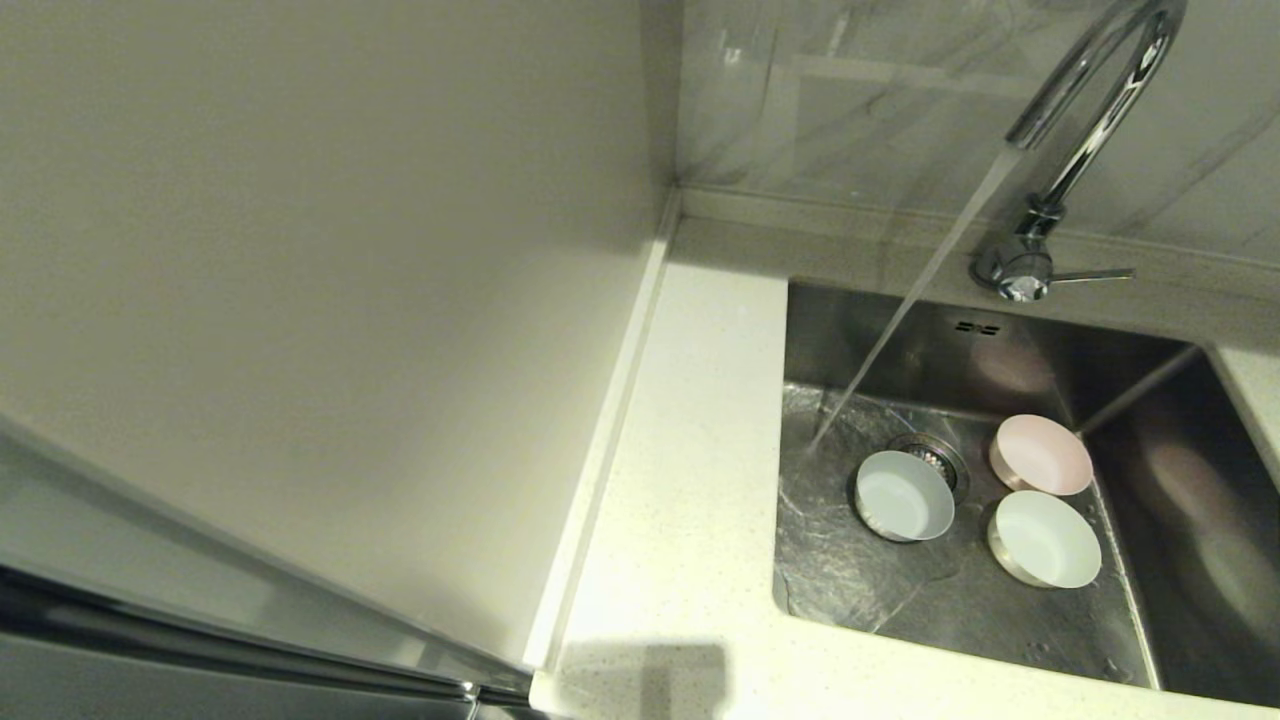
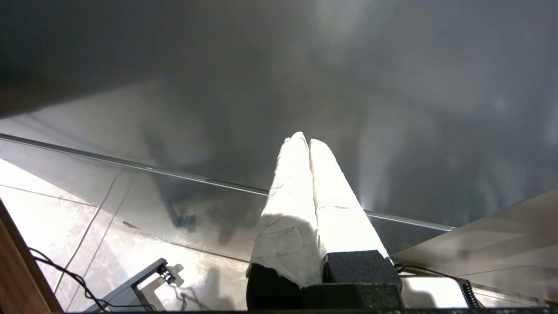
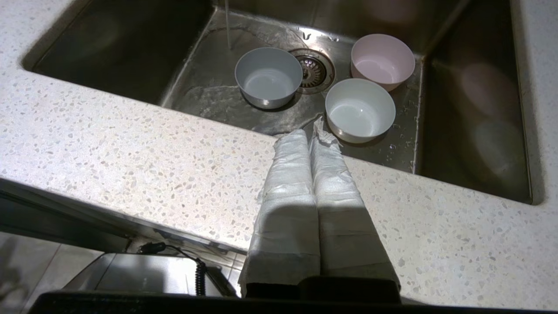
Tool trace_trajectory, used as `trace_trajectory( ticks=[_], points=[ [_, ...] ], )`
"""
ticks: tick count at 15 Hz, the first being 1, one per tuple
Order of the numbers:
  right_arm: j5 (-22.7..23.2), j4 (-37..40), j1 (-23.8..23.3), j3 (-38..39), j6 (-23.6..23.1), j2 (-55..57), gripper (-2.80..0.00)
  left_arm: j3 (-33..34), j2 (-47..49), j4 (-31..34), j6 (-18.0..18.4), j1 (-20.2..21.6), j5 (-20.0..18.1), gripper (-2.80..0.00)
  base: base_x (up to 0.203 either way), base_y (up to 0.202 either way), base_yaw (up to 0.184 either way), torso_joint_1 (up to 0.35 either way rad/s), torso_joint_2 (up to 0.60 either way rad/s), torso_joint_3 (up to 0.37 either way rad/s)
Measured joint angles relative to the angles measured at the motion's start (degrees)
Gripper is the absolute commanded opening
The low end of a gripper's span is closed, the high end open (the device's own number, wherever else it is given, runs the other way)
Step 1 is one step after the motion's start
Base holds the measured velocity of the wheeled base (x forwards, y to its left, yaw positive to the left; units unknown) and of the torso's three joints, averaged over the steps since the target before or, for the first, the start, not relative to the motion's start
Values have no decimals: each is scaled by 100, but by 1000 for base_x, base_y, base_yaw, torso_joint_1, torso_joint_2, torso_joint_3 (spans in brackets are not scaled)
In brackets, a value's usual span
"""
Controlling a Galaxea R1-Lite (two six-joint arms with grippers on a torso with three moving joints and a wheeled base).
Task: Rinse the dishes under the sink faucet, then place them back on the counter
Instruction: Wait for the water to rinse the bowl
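Note:
Three bowls sit upright on the floor of the steel sink: a pale blue bowl beside the drain strainer, a pale pink bowl behind and a mint-white bowl in front. Water streams from the chrome faucet onto the sink floor just left of the blue bowl. My right gripper is shut and empty, hovering over the counter's front strip, short of the mint-white bowl. My left gripper is shut and empty, away from the sink, facing a dark shiny panel. Neither gripper shows in the head view.
A plain off-white vertical panel stands left of the counter. The faucet's lever points right. Behind the sink rises a marbled wall. In the left wrist view a tiled floor with cables lies below.

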Motion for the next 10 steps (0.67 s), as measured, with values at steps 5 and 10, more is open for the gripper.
trace_trajectory(
  ticks=[5, 10],
  points=[
    [-16, -82, 5, 31, 61, -1, -280, 0, 0, 1, 2, -2, 1, -280, 0, 0, 0, 0, 0, 0],
    [-20, -83, 2, 39, 58, 0, -280, 0, 0, 1, 0, 0, 2, -280, 0, 0, 0, 0, 0, 0]
  ],
)
